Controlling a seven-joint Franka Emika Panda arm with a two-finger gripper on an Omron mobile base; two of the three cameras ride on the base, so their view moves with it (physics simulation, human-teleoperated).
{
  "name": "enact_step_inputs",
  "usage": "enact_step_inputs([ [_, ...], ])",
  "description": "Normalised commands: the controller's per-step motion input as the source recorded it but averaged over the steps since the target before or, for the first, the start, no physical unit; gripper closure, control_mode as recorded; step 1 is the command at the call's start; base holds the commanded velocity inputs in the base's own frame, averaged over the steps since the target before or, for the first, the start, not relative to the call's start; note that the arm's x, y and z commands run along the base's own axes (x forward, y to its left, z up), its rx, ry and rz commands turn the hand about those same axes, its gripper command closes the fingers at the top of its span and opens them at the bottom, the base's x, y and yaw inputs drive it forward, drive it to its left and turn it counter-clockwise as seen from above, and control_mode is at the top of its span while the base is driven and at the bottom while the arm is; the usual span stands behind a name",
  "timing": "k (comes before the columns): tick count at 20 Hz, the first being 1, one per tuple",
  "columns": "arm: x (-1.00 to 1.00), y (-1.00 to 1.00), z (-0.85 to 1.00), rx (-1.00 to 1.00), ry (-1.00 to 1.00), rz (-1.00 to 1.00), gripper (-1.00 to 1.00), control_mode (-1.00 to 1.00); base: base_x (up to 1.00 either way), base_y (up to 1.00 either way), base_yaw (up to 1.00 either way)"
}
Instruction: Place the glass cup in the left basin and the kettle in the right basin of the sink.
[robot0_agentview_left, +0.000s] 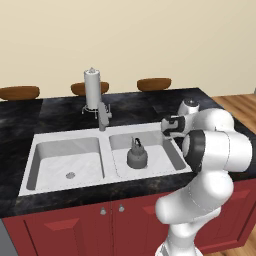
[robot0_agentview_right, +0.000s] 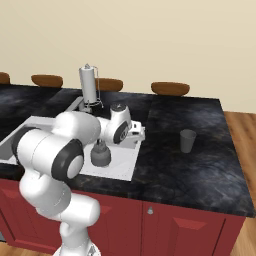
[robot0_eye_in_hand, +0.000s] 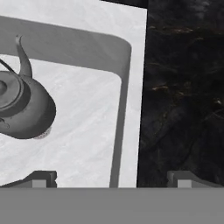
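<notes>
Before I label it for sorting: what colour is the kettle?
Grey metal kettle, clearest in the left base view.

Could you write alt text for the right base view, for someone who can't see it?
A grey kettle sits in the sink's right basin beside a white robot arm; a glass cup stands on the black counter to the right.

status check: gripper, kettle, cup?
Gripper open, empty, over right basin's right rim. Kettle upright in right basin. Glass cup on counter right of sink, left basin bare. Path to cup unobstructed.
</notes>
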Motion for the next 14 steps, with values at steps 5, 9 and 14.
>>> enact_step_inputs([
  [5, 0.31, -0.35, 0.05, 0.00, 0.00, -0.01, -1.00, -1.00, 0.00, 0.00, 0.00],
  [9, 0.25, -0.23, 0.14, 0.00, 0.00, -0.02, -1.00, -1.00, 0.00, 0.00, 0.00],
  [14, 0.23, -0.15, 0.11, 0.00, 0.00, -0.03, -1.00, -1.00, 0.00, 0.00, 0.00],
])
